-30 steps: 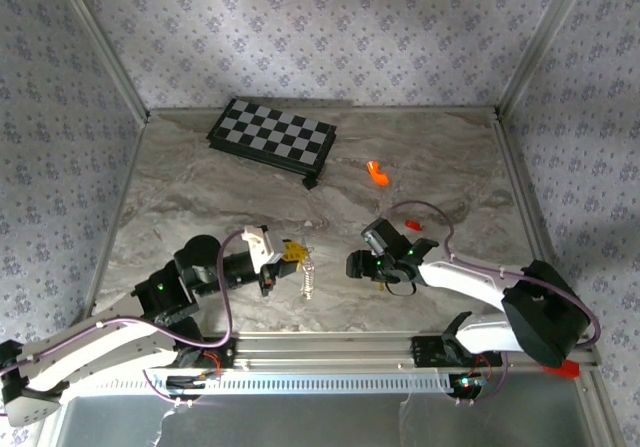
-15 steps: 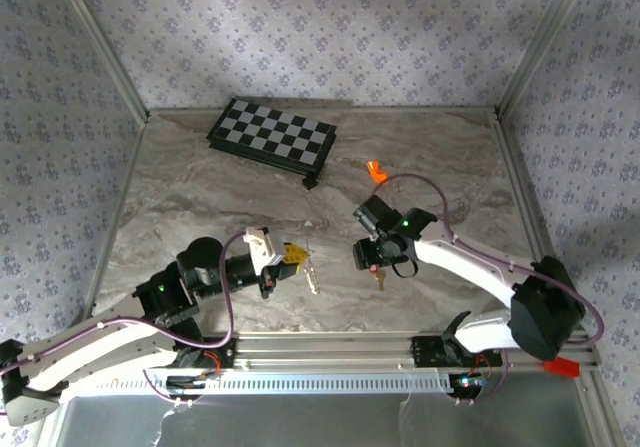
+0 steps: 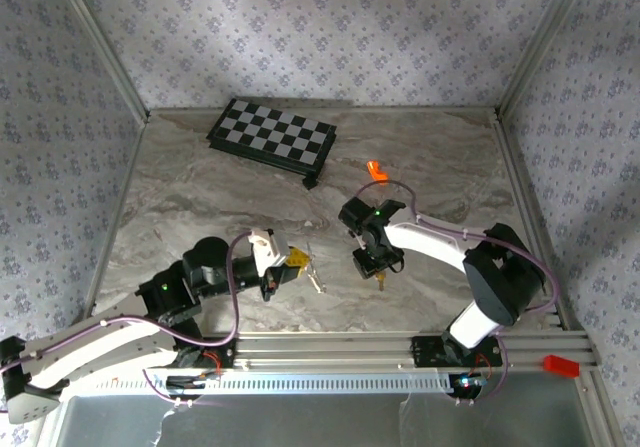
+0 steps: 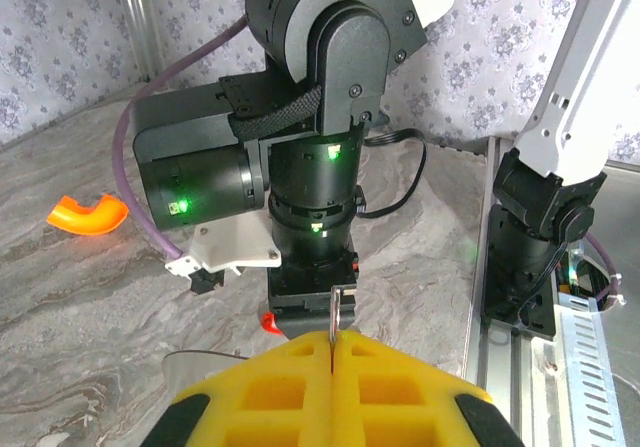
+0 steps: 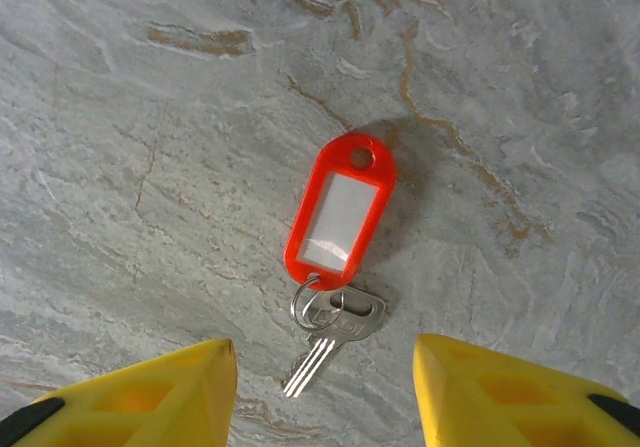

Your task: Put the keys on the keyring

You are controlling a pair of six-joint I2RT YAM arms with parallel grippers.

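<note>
Right pincer (image 5: pixel 320 352) open over red plastic key tag (image 5: pixel 339 214): probably light, stiff, slippery; grip long edges. Left pincer (image 4: pixel 332 345) clamps silver metal keyring (image 4: pixel 334 312).

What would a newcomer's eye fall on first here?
A red plastic key tag with a pale centre, joined to a small silver key, lies flat on the marble table between the open yellow fingers of the right gripper. Facing that arm, the left gripper pinches a thin silver metal keyring upright.
</note>
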